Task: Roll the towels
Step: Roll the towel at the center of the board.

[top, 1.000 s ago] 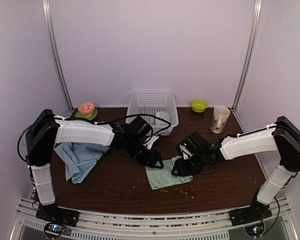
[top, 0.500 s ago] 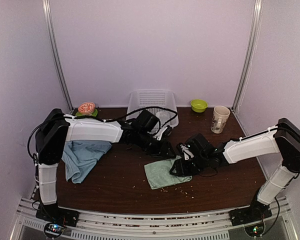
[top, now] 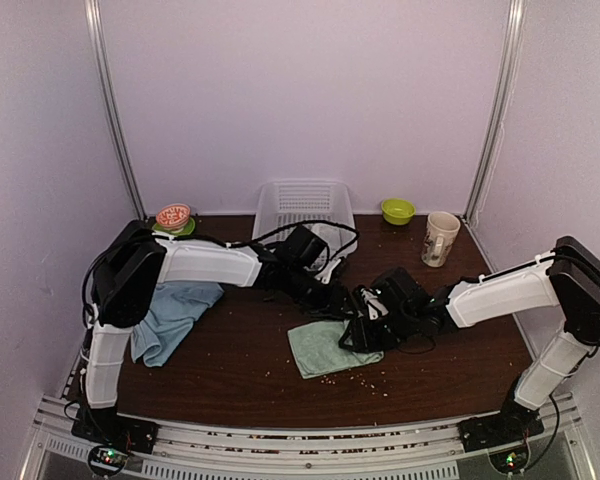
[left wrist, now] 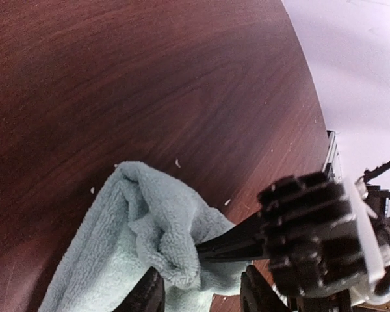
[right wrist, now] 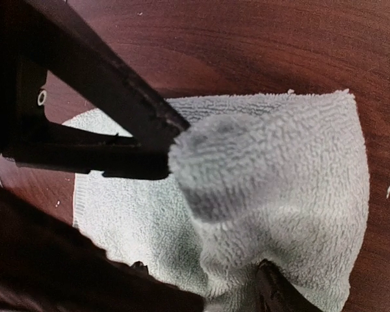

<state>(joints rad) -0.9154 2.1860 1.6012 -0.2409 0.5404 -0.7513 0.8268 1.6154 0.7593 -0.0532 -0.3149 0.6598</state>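
Finding: 2 end effectors meet at the pale green towel (top: 320, 352).
The left end effector (left wrist: 200, 289) is closing around its raised fold; the right end effector (right wrist: 205, 276) stands apart, straddling cloth just beside; the remainder lies on the worktop (top: 230, 370) beneath.

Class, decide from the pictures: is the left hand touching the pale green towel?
Touching. In the left wrist view, the left hand has its fingers closing around a bunched fold of the pale green towel.

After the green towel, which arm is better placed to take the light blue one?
Left, probably. The light blue towel lies crumpled at the left side of the table, right beside the left arm; the right arm is mounted on the opposite side.
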